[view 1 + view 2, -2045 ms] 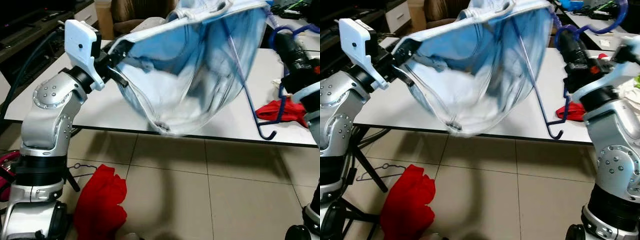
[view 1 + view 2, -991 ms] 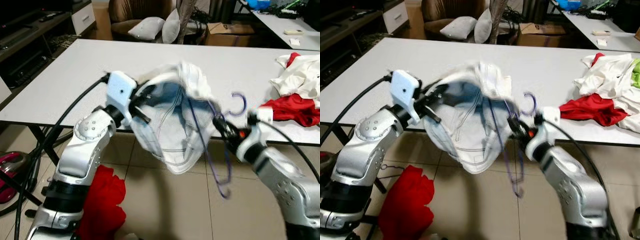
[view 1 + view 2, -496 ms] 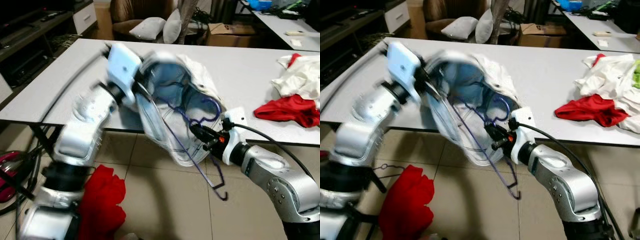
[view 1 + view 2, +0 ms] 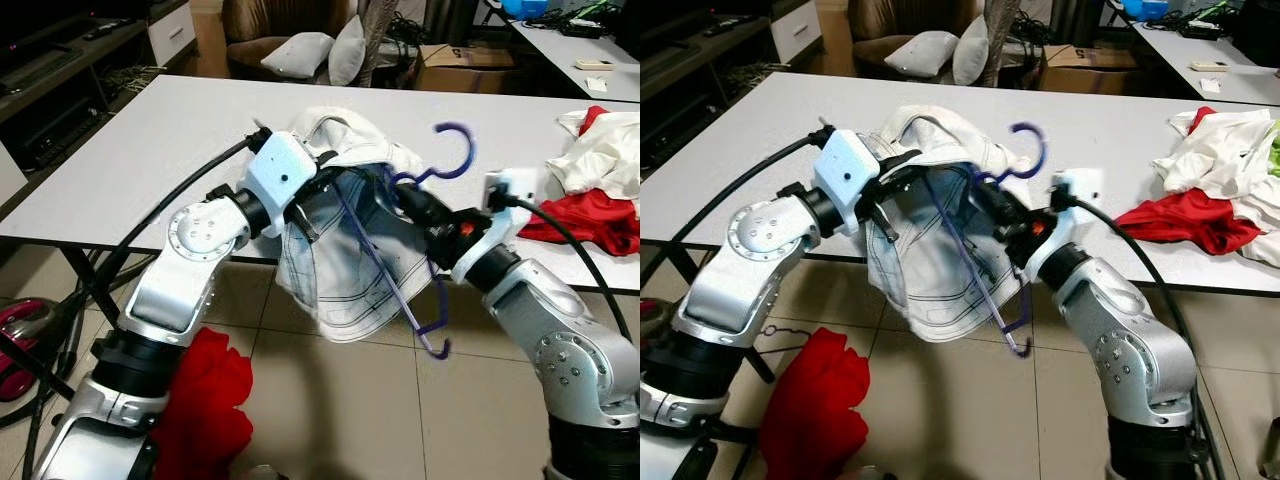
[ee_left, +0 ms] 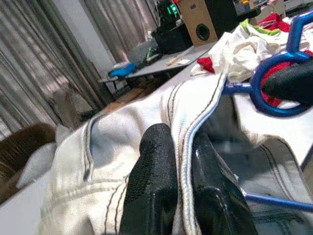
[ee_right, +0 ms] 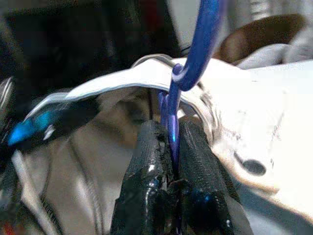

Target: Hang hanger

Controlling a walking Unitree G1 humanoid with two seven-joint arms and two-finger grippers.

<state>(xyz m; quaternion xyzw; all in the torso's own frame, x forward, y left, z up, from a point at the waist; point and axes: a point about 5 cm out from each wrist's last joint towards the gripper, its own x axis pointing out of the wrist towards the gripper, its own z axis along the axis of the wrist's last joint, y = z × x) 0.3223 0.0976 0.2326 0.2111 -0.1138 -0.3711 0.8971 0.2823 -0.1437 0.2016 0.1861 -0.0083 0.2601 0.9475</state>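
Blue hanger (image 4: 410, 245) sits between the two robot arms, held up in the air at the near edge of the white table (image 4: 130, 150). The right gripper (image 6: 168, 147) has its two black fingers squeezed tight on the hanger's neck, just under the hook, so the hook (image 4: 452, 150) sticks up above the gripper and curls over. The rest of the hanger runs down and toward the near side, and its low end pokes out under the cloth, over the tiled floor (image 4: 330, 400). The pale denim garment (image 4: 345, 270) hangs around the hanger, with the long blue bar going down inside it. The left gripper (image 5: 181, 161) is on the left side of the garment and pinches a thick seam of the cloth between its two black fingers, which are closed on it. That gripper holds the top edge of the garment, and the cloth droops down from there in a loose bag shape. The two grippers are near each other, with the garment's opening between them. On the far right of the table lies a pile of white and red clothes (image 4: 600, 190). On the floor at the near left is a red cloth (image 4: 205, 400).
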